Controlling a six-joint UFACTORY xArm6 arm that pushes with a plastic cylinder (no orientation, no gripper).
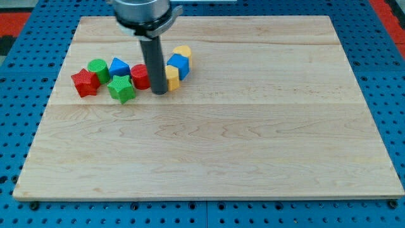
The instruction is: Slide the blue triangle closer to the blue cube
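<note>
The blue triangle (pixel 119 67) sits on the wooden board (pixel 209 145) at the upper left, between a green round block (pixel 98 68) and a red round block (pixel 139 76). The blue cube (pixel 178 64) lies to its right, past my rod. My tip (pixel 159 92) rests on the board between the red round block and a yellow block (pixel 172 78), just below and left of the blue cube. The tip is to the right of the blue triangle, with the red round block between them.
A red star-like block (pixel 85 82) lies at the far left of the cluster. A green star-like block (pixel 121 88) lies below the blue triangle. A second yellow block (pixel 183 50) sits above the blue cube.
</note>
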